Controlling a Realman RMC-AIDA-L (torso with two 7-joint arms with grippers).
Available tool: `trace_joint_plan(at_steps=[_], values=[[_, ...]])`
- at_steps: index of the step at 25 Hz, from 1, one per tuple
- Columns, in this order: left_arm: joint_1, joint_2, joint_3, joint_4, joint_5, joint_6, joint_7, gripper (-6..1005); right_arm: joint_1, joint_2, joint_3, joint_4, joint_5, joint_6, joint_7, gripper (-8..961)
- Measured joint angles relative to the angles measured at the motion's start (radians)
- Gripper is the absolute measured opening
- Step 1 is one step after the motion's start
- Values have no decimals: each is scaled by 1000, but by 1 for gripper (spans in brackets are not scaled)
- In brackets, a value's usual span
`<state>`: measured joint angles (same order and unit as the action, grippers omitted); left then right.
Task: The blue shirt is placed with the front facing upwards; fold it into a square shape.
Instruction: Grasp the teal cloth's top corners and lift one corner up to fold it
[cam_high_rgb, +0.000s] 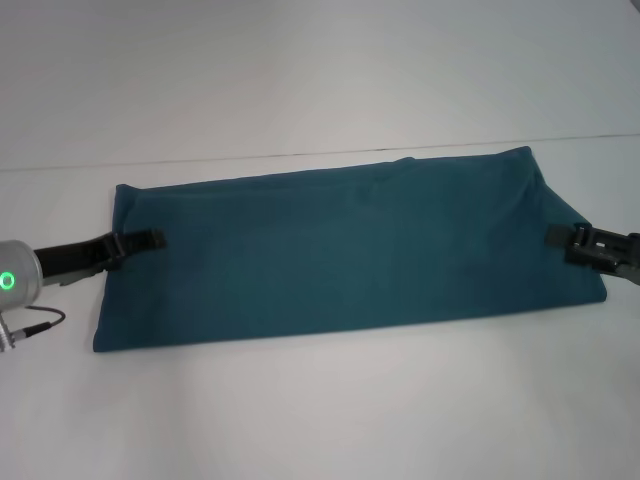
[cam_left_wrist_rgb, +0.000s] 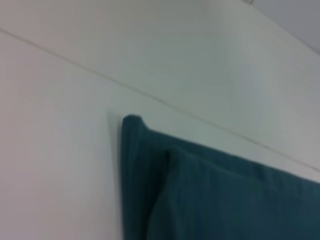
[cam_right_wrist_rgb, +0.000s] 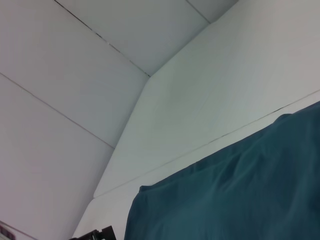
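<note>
The blue shirt (cam_high_rgb: 350, 250) lies on the white table as a long teal band running left to right, with its lettering and collar hidden. My left gripper (cam_high_rgb: 150, 240) lies over the middle of the shirt's left end. My right gripper (cam_high_rgb: 556, 236) lies over the middle of the right end. The left wrist view shows a layered far corner of the shirt (cam_left_wrist_rgb: 150, 165). The right wrist view shows a wide stretch of the cloth (cam_right_wrist_rgb: 240, 195) with its rounded corner.
The white table (cam_high_rgb: 320, 410) spreads around the shirt, with a thin seam line (cam_high_rgb: 300, 155) just behind it. A grey arm link with a green light (cam_high_rgb: 12, 280) and a cable sits at the left edge.
</note>
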<state>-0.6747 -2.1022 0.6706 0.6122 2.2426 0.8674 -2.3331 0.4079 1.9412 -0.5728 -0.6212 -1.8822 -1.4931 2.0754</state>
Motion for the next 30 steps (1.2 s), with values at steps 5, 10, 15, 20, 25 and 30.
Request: trace_joint_plan(at_steps=[5,10,15,20,25,30], values=[[4,-6,7,22,0,18,-15,844,-3,3,0,0,0,1,0,947],[-5,-19,11,7,8,5,-9,844,-3,4,-3,0,0,3,0,947],[-5,-23,50,1,9,-25,-12,844,-2,4,-5,0,0,6,0,947],[-3,-18,65,-15,9,-40,-18,844,-5,3,-3,0,0,6,0,947],[1,-16,52,23,2,2,-27,844,-7,2,0,0,0,6,1,947],[-4,12,57,62,38,59,-133,844,-5,1,-5,0,0,4,1,947]])
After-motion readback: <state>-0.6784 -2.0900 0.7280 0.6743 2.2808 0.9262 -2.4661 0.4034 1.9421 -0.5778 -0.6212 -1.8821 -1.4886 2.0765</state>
